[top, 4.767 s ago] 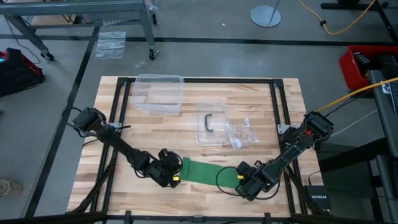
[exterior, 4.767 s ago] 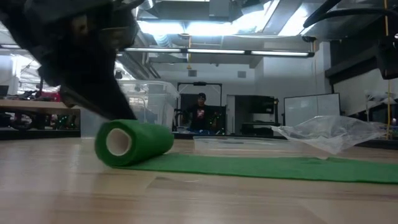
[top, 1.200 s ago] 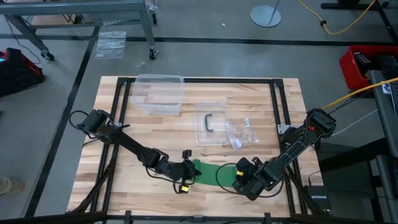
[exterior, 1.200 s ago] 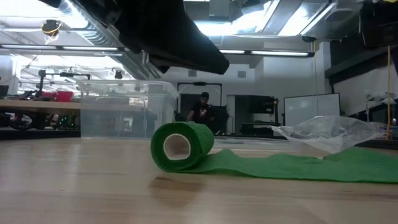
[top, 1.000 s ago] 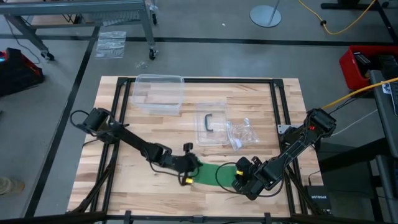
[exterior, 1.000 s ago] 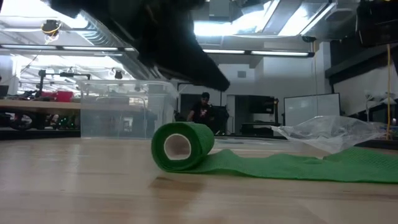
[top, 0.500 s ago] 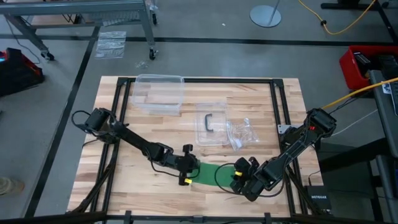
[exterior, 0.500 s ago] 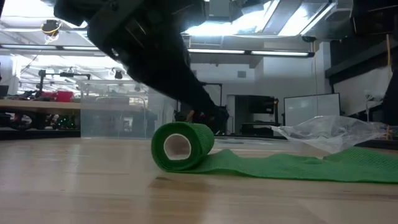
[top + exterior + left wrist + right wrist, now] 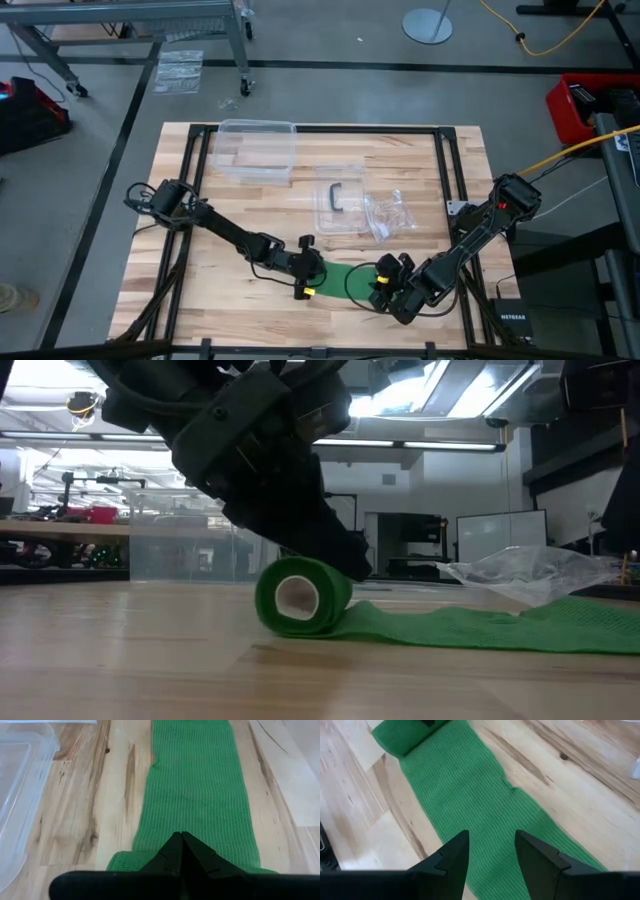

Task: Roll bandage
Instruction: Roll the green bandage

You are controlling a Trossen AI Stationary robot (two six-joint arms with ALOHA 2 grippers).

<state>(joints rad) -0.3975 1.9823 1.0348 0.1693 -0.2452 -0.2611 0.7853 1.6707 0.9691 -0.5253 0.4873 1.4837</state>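
Note:
The bright green bandage lies near the table's front edge, partly rolled. Its roll (image 9: pixel 303 597) rests on its side on the wood, and the flat band (image 9: pixel 470 628) runs from it toward the right. My left gripper (image 9: pixel 314 274) is shut and sits on top of the roll (image 9: pixel 125 862). My right gripper (image 9: pixel 385 287) is open at the band's right end, with its two fingers standing over the flat band (image 9: pixel 470 805). The roll also shows far off in the right wrist view (image 9: pixel 402 735). My left gripper rests its shut fingertips (image 9: pixel 345 565) on the top of the roll (image 9: pixel 320 572), on the side toward the flat band. The fingers slant down from the table's left. The roll lies on the table on its own flat band. My right gripper's open fingers (image 9: pixel 452 855) stand over the band's right end; they do not touch it.
A clear plastic box (image 9: pixel 255 150) stands at the far left of the table. A clear lid with a dark handle (image 9: pixel 338 200) and a crumpled clear bag (image 9: pixel 392 215) lie behind the bandage. Bare wood lies to the left of the roll.
My left gripper has gone toward the table's right and come down onto the roll. The roll has rolled a little to the right along its band, which has grown shorter. My right gripper has risen and shifted a little to the left over the band.

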